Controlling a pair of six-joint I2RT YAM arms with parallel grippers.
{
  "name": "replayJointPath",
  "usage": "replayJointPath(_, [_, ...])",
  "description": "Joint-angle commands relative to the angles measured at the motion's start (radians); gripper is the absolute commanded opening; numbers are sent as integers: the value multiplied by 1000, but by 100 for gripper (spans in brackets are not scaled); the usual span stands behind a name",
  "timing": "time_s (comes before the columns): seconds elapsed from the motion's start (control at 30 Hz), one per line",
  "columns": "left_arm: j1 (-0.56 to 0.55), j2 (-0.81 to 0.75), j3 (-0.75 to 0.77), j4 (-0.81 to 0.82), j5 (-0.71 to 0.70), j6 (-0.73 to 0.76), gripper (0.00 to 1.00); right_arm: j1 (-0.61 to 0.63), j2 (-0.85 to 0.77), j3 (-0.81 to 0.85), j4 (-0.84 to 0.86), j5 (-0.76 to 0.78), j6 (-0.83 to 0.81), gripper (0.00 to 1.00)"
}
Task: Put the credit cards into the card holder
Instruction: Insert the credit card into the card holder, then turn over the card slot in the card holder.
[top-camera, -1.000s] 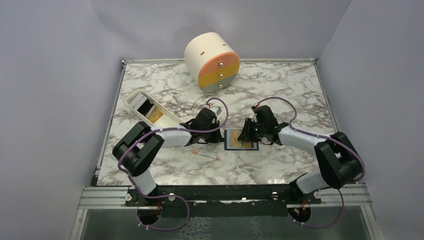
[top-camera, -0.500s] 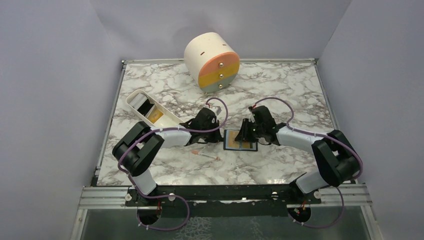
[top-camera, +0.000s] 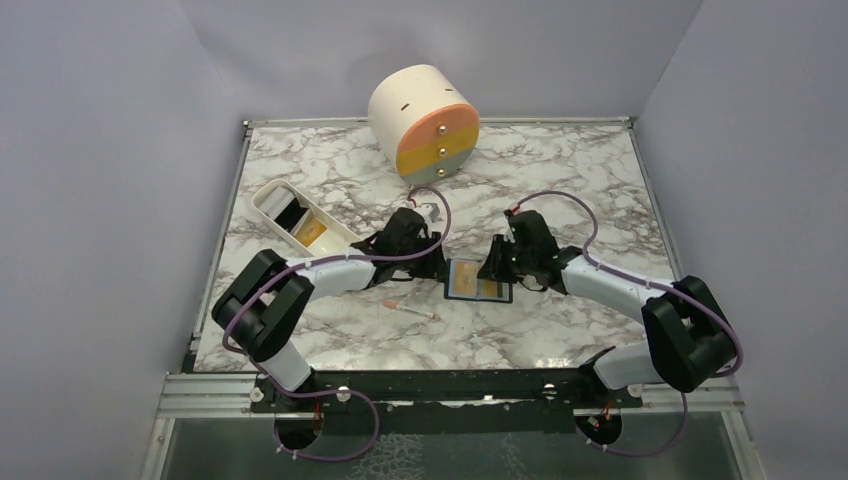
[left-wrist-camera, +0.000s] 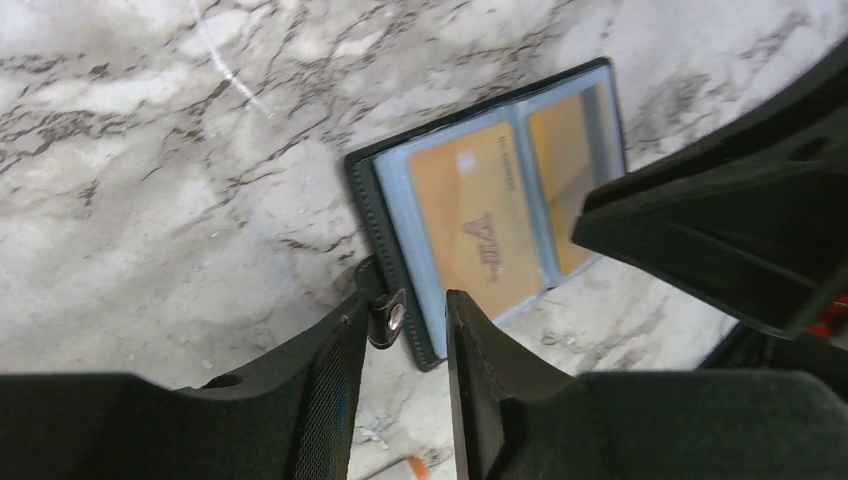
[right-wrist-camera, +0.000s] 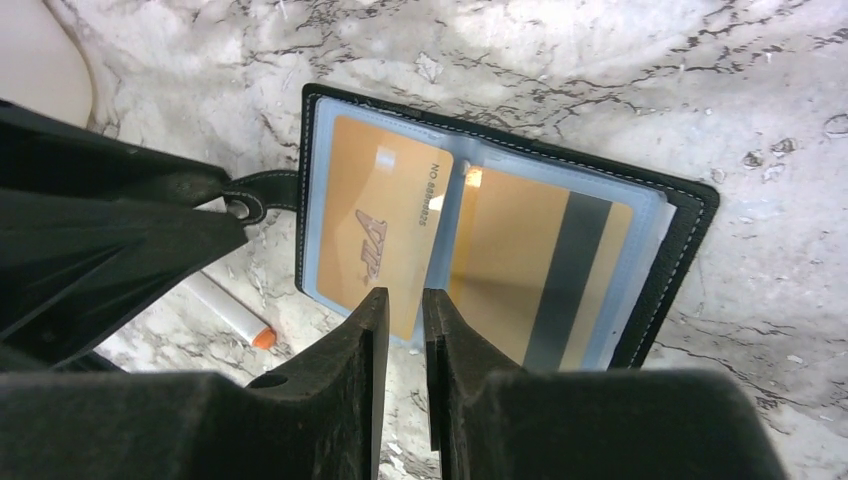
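Observation:
The black card holder (top-camera: 478, 281) lies open on the marble between both grippers. Its clear sleeves hold two orange-yellow credit cards: one printed VIP (right-wrist-camera: 385, 225) on the left page and one with a dark stripe (right-wrist-camera: 520, 260) on the right. The VIP card's near edge lies within its sleeve. My left gripper (left-wrist-camera: 404, 318) stands open around the holder's left edge (left-wrist-camera: 362, 185), with the snap tab (left-wrist-camera: 388, 315) loose between its fingers. My right gripper (right-wrist-camera: 404, 305) hovers over the holder's near edge at the fold. Its jaws are a narrow gap apart, with nothing clamped between them.
A thin white stick with an orange tip (top-camera: 410, 311) lies just in front of the left gripper (top-camera: 440, 272). An oblong white tray (top-camera: 275, 205) sits at the back left. A round drawer box (top-camera: 425, 125) stands at the back centre.
My left gripper has opened, letting go of the holder's left edge. The right gripper's jaws have narrowed. The holder has shifted slightly to the left.

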Motion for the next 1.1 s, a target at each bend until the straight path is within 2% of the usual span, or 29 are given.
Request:
replayJointPath(0.0, [4,-48,20,99,129,-49,39,5,8,33,-39,55,-21,19])
replayJointPath(0.13, [5,-33,-10,210,202,-109,46,5,51,73,-50,53,-25,18])
replayJointPath(0.33, [4,45,6,274,290,-140,49,6,120,89,-57,50,-20,16])
replayJointPath(0.57, [4,99,2,277,254,-114,51,7,160,67,-58,65,-7,11])
replayJointPath(0.77, [4,151,10,276,257,-96,49,8,161,46,-59,83,-4,9])
replayJointPath(1.07, [4,113,-2,275,282,-112,53,8,158,21,-43,85,7,8])
